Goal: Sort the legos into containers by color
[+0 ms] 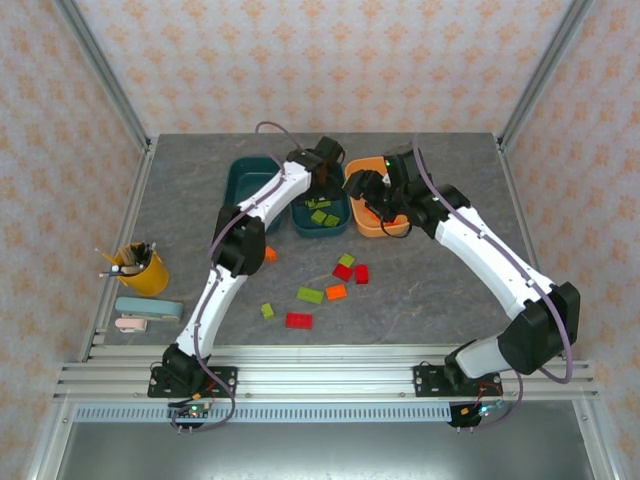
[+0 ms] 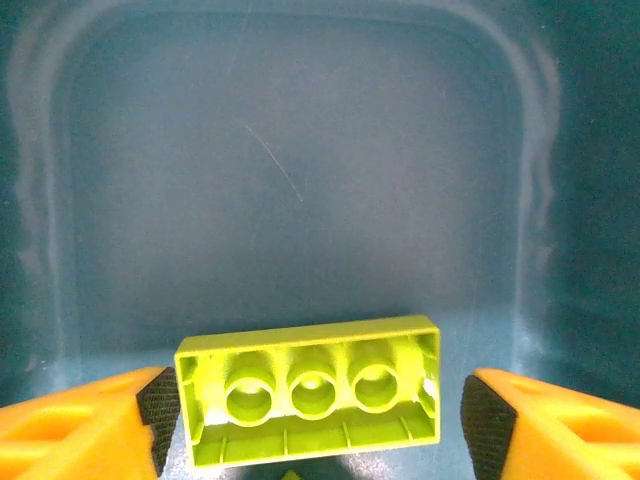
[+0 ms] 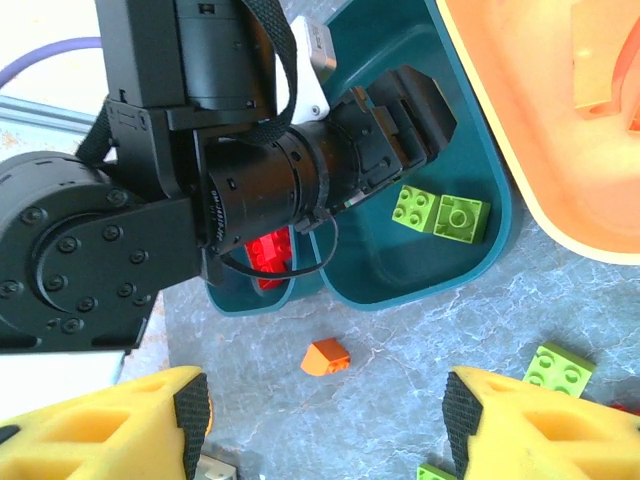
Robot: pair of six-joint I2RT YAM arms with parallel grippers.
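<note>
Legos (image 1: 309, 295) lay partly in the tubs and partly loose on the grey stone-patterned tabletop (image 1: 190, 210). On the overhead feed I counted eight small plastic bricks scattered in front of the tubs, among them a red brick (image 1: 298, 321), an orange brick (image 1: 336, 292) and a small green brick (image 1: 267, 311).

I had the left gripper (image 2: 320, 425) down inside the middle dark teal rounded plastic tub (image 2: 300, 150). Its orange fingers were spread, with the black pads (image 2: 158, 405) on either side of an olive-green rectangular brick (image 2: 310, 390) that showed its hollow underside to the wrist camera. The left pad was just beside the brick's end, though I could not tell whether it touched. The right pad stood clear of it.

The right gripper (image 3: 325, 430) was partly open, its yellow fingers (image 3: 190, 420) apart with nothing between them. Overhead, it sat above the left side of the orange rounded plastic tub (image 1: 385, 230). Its wrist camera showed two green bricks (image 3: 440, 212) in the middle tub, a red piece (image 3: 265, 255) in the far dark teal tub (image 3: 235, 300) and an orange sloped piece (image 3: 325, 357) on the table just in front of them.

A yellow pencil cup (image 1: 143, 272) stood well off to the left.
</note>
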